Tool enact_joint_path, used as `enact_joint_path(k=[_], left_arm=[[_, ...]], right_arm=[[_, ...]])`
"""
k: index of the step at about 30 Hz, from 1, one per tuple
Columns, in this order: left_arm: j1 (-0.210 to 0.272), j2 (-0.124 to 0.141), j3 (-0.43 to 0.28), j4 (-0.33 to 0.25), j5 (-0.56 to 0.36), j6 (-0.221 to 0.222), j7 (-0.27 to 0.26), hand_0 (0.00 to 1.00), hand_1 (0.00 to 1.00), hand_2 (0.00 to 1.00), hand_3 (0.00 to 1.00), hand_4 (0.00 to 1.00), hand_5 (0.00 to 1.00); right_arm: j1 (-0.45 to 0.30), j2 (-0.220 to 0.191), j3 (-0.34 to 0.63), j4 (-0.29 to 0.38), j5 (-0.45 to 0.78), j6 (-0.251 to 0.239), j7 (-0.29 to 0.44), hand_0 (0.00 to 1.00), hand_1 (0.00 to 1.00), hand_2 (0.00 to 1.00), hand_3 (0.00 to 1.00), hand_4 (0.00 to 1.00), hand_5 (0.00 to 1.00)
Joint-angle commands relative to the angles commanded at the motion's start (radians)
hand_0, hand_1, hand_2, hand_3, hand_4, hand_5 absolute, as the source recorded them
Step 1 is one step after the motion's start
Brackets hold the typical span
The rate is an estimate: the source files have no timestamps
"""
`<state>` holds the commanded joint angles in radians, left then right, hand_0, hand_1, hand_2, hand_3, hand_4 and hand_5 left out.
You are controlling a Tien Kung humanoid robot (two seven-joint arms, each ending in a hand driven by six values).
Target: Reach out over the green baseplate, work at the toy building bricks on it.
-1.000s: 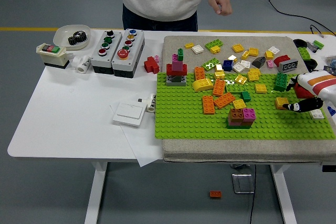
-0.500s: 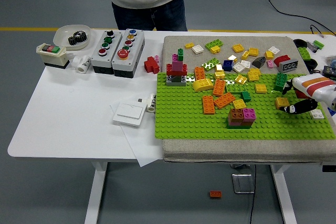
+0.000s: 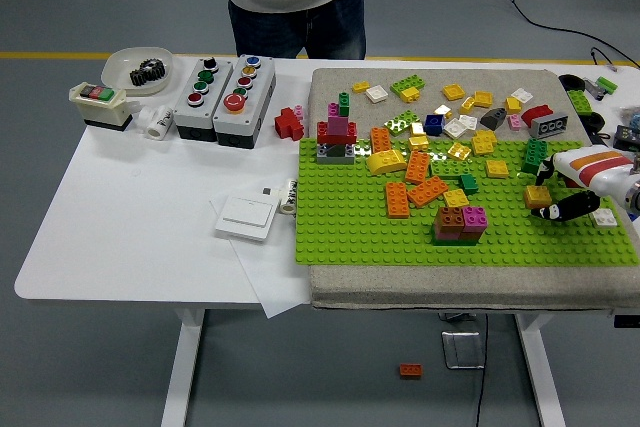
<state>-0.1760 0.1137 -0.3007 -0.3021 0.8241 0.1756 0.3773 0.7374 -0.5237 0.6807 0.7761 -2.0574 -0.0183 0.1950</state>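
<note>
Baseplate (image 3: 350, 232) | robot hand (image 3: 562, 197) beside yellow brick (image 3: 538, 196) | dark-green brick (image 3: 535, 155) behind

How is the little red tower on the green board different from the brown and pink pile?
The red tower stands at the far left corner of the green baseplate; the brown and pink pile sits nearer the front, toward the middle. The tower rests on a grey base and has a pink top; the pile sits on green bricks, brown and pink side by side. Both are stacked bricks standing upright.

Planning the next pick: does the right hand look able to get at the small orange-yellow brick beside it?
Probably yes: the right hand hovers right beside the orange-yellow brick on the green baseplate, nothing between them.
</note>
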Motion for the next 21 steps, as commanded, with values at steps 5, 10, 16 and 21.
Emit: enact_joint_path(k=[5,10,16,21], left_arm=[[-0.001,0.0,0.0,0.0,0.0,0.0,0.0,0.789,0.776,0.768,0.594,0.658,0.667],[-0.003,0.0,0.0,-0.001,0.0,0.0,0.001,0.791,0.776,0.768,0.593,0.659,0.667],[-0.002,0.0,-0.001,-0.001,0.003,-0.001,0.001,0.791,0.776,0.768,0.593,0.658,0.667],[0.0,0.0,-0.005,-0.002,0.01,-0.002,0.003,0.792,0.777,0.768,0.593,0.658,0.667]], right_arm=[[0.005,0.006,-0.009,-0.008,0.002,0.0,0.001,0.679,0.653,0.696,0.649,0.868,0.539],[0.004,0.01,-0.014,-0.017,-0.002,-0.013,0.007,0.68,0.651,0.691,0.631,0.861,0.557],[0.002,0.012,-0.016,-0.019,-0.014,-0.026,0.01,0.664,0.634,0.666,0.575,0.826,0.603],[0.001,0.014,-0.02,-0.02,-0.033,-0.044,0.014,0.652,0.62,0.655,0.562,0.801,0.618]])
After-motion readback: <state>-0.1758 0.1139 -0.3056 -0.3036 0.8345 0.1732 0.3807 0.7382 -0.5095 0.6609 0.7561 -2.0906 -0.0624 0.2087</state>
